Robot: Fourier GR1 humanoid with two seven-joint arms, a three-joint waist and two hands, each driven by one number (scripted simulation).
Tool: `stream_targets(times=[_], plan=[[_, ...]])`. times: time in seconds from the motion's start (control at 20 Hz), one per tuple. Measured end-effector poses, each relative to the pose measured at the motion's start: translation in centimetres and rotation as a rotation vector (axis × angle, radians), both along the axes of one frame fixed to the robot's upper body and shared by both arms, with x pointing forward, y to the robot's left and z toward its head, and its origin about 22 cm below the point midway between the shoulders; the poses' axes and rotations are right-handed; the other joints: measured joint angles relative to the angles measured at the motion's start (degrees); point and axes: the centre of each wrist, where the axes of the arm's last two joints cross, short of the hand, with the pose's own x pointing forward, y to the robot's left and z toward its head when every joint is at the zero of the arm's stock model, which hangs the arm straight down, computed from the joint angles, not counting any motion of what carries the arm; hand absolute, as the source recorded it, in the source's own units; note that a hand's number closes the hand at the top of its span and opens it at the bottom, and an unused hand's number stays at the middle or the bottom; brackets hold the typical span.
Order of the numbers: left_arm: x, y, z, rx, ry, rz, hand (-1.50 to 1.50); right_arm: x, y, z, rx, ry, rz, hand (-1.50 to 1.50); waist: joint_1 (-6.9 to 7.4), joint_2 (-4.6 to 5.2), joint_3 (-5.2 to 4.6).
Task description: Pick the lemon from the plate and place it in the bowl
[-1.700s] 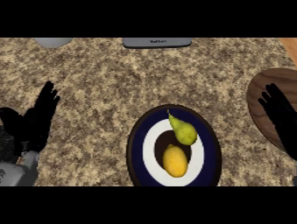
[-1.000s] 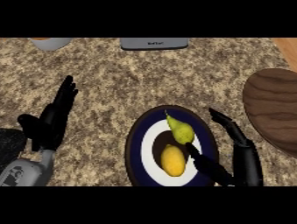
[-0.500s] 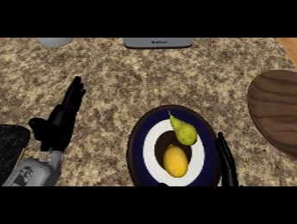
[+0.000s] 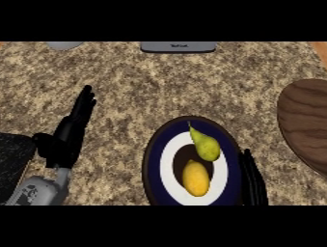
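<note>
A yellow lemon (image 4: 195,177) lies on the near part of a dark blue and white plate (image 4: 154,164), with a green pear (image 4: 206,145) just beyond it. The wooden bowl (image 4: 314,127) sits at the right edge, partly cut off. My right hand (image 4: 252,181) shows edge-on at the plate's right rim, straight fingers pointing away from me, close beside the lemon without touching it. My left hand (image 4: 70,130) rests open at the left, fingers up, well away from the plate.
A grey device (image 4: 178,47) lies at the far edge of the speckled counter, and a grey round object (image 4: 64,45) sits at the far left. A dark textured object (image 4: 2,164) fills the lower left corner.
My right hand has swung from beside the bowl to the plate's right rim and dropped low. The hand is out of the way, so the bowl shows more at the right.
</note>
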Motion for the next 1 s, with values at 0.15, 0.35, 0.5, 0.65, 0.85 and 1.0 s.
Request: stream_targets(times=[0.15, 0.35, 0.5, 0.65, 0.85, 1.0], plan=[[-0.2, -0.1, -0.2, 0.004, 0.0, -0.005, 0.0, 0.1, 0.1, 0.2, -0.034, 0.116, -0.008, -1.5, 0.33, 0.07, 0.02], [0.2, 0.1, -0.3, 0.003, -0.002, -0.005, 0.0, 0.2, 0.3, 0.2, -0.05, 0.239, -0.01, -1.5, 0.38, 0.11, 0.08], [0.0, -0.3, -0.5, 0.001, 0.004, -0.008, 0.0, 0.2, 0.4, 0.2, -0.067, 0.295, 0.004, -1.5, 0.46, 0.08, 0.11], [0.2, -0.5, -0.4, 0.002, 0.006, -0.007, 0.0, 0.3, 0.5, 0.2, -0.056, 0.321, 0.021, -1.5, 0.42, 0.05, 0.14], [-0.1, -0.4, 0.0, 0.004, 0.005, -0.003, 0.0, 0.5, 0.3, 0.1, -0.015, 0.328, 0.025, -1.5, 0.34, -0.03, 0.18], [0.2, -0.1, 0.4, 0.003, 0.004, -0.001, 0.0, 0.5, 0.3, 0.1, 0.018, 0.303, 0.036, -1.5, 0.21, -0.06, 0.19]])
